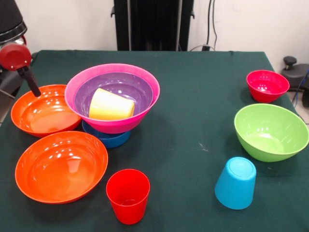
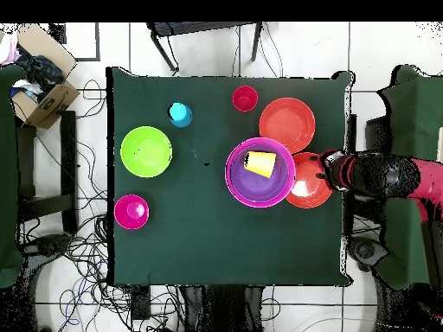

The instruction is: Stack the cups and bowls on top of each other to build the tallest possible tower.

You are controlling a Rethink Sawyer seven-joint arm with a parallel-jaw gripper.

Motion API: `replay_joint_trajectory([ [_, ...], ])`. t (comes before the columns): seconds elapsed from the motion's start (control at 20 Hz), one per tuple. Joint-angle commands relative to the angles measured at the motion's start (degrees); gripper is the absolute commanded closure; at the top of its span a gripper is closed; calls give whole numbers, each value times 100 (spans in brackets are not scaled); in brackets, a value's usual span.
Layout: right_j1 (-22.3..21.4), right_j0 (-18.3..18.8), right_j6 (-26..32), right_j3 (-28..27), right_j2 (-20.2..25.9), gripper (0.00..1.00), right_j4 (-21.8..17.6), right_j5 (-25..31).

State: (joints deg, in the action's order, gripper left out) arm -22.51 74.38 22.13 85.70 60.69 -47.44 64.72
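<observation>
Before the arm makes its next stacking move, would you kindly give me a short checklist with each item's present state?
1. Glossy magenta plastic bowl rests on the small blue plastic bowl: ok.
2. Wide purple plastic bowl nested inside the magenta one: ok.
3. Yellow plastic cup upright for stacking: not ok, it lies on its side.
4. Red plastic cup upright, standing apart: ok.
5. Light blue plastic cup mouth up: not ok, inverted.
6. Tool open: ok.
</observation>
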Motion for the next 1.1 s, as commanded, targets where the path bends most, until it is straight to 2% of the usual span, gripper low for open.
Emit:
replay_joint_trajectory([
  [0.05, 134, -392, 1125, -459, -719, 0, -598, 180],
  [0.2, -7, -500, 999, -408, -917, 0, -641, 335],
  [0.6, 224, -651, 1147, -519, -1225, 0, -833, 311],
  [1.1, 177, -798, 1216, -382, -1600, 0, -970, 436],
])
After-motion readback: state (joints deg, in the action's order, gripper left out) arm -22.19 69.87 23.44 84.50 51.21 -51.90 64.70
